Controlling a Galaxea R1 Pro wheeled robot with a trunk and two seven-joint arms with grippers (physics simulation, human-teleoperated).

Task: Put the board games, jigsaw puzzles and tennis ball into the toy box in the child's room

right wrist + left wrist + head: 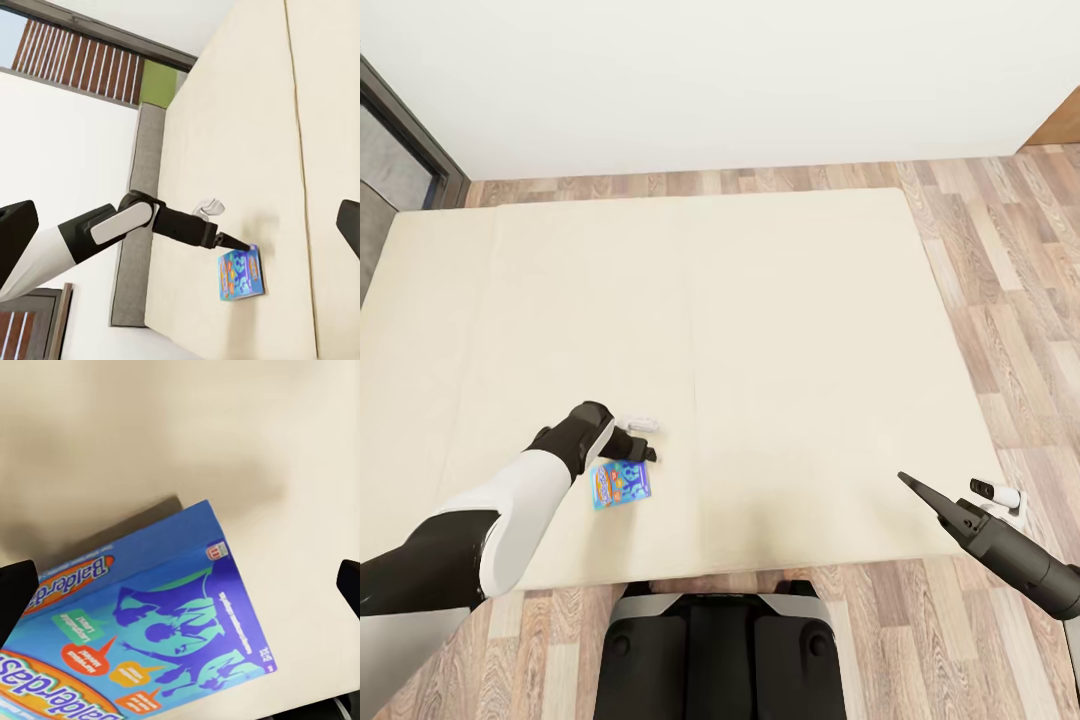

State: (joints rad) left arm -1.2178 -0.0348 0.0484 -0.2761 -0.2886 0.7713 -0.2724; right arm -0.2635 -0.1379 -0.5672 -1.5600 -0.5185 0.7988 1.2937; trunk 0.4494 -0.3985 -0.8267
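Note:
A small, mostly blue board game lies flat on the bed, near its front edge and left of centre. My left gripper hovers at the game's far edge, open. In the left wrist view the printed lid of the board game sits below and between the two dark fingertips, which stand wide apart. My right gripper is open over the bed's front right corner, holding nothing. From the right wrist view I see the left arm reaching to the board game.
The beige mattress spreads wide around the game. Wood-plank floor runs along the bed's right side and far end, below a white wall. A dark-framed window is at the far left. A grey headboard edges the bed. My base stands at the bed's front edge.

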